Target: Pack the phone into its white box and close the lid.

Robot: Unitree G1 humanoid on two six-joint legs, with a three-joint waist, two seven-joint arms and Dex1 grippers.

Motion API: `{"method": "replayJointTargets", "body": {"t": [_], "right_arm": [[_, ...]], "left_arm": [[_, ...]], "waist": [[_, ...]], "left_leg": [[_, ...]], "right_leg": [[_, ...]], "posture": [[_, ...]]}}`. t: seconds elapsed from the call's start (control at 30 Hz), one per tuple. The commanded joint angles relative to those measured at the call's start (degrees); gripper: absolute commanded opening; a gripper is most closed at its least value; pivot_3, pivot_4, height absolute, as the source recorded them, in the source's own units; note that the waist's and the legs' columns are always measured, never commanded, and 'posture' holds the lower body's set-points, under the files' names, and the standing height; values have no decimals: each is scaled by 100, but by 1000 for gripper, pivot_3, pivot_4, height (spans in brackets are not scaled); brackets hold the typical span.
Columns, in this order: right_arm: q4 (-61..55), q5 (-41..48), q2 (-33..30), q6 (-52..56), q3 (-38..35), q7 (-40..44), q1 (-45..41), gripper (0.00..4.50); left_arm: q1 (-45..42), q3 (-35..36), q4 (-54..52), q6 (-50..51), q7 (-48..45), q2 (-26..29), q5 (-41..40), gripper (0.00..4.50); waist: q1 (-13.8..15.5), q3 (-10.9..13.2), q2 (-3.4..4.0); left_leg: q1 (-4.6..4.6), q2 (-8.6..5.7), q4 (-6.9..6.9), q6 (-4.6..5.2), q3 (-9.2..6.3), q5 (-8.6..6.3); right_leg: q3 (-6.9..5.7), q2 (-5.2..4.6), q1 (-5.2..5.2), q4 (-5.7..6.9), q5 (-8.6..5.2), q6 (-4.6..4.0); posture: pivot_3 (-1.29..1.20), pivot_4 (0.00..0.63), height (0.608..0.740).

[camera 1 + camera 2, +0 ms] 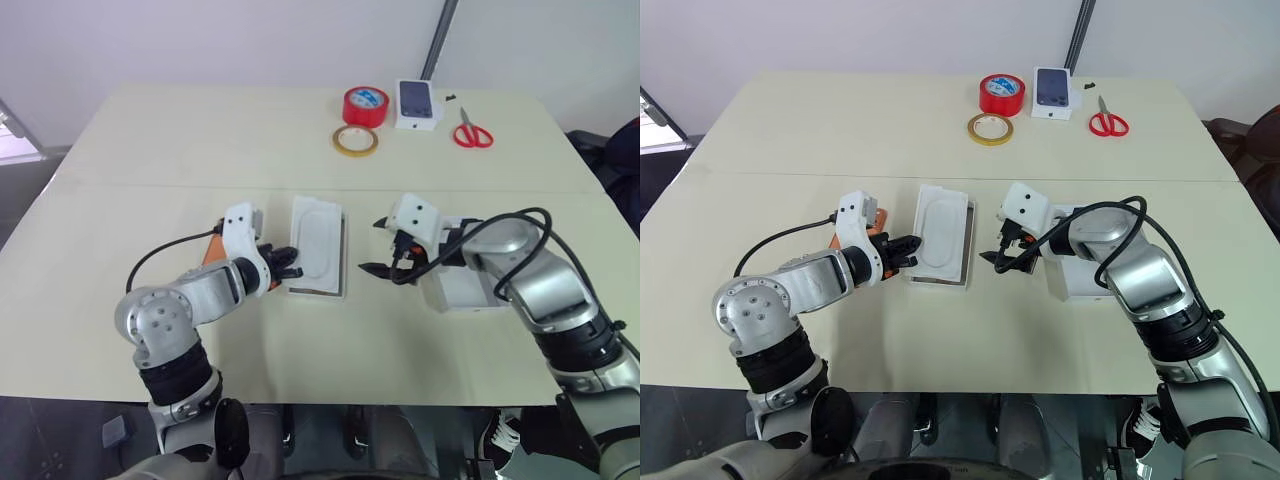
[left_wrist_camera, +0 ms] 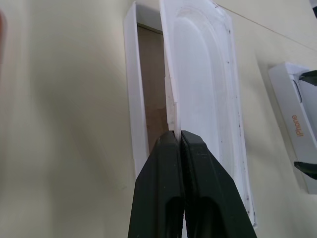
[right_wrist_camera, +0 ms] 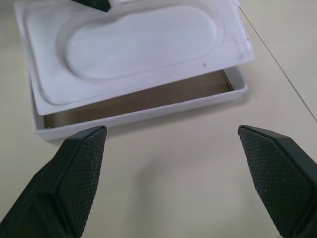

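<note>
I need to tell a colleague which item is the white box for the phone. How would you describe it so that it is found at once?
Look at the middle of the beige table, between the two grippers. The white box is the shallow open tray lying there, brownish inside, with a flat white insert with an oval recess resting askew on top. The small box at the far edge is closed and pictures a dark phone.

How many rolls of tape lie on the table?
2. The red roll of tape sits at the far side, beside the small white box; the thin yellow roll of tape lies just in front of it.
</note>
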Motion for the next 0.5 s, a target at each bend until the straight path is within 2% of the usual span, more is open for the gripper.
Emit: {"method": "replayJointTargets", "body": {"t": [0.03,0.07,0.2,0.33,0.43,0.5], "right_arm": [[-27,-46,84,-157,-28,-52,-118,4500],[-13,-55,96,-167,-32,-56,-128,4500],[65,-81,143,-205,-59,-85,-188,4500],[207,-85,278,-134,-98,-191,-320,4500],[411,-87,486,83,-129,-377,-514,3569],[512,-82,649,294,-142,-531,-650,2520]], "left_arm": [[-27,-93,-10,50,41,-45,-182,640],[-26,-108,-2,50,63,-47,-179,977],[-95,-59,-5,50,104,-40,-257,2970],[-217,114,-38,50,85,-13,-371,2970],[-324,220,-111,50,-46,231,-452,3035],[-367,242,-184,50,-178,478,-458,3035]], "waist": [[0,0,0],[1,0,0],[1,0,0],[-1,0,0],[-14,0,0],[-18,0,0]], "left_leg": [[0,0,0,0,0,0],[0,0,0,0,0,0],[0,0,0,0,0,0],[0,0,0,0,0,0],[1,0,0,0,0,0],[1,1,-1,-1,0,1]], "right_leg": [[0,0,0,0,0,0],[0,0,0,0,0,0],[0,0,0,0,0,0],[0,0,0,0,0,0],[0,2,-1,1,0,0],[-1,4,-2,4,0,0]], "posture": [[0,150,730],[0,150,730],[0,150,730],[0,150,730],[0,150,730],[0,150,730]]}}
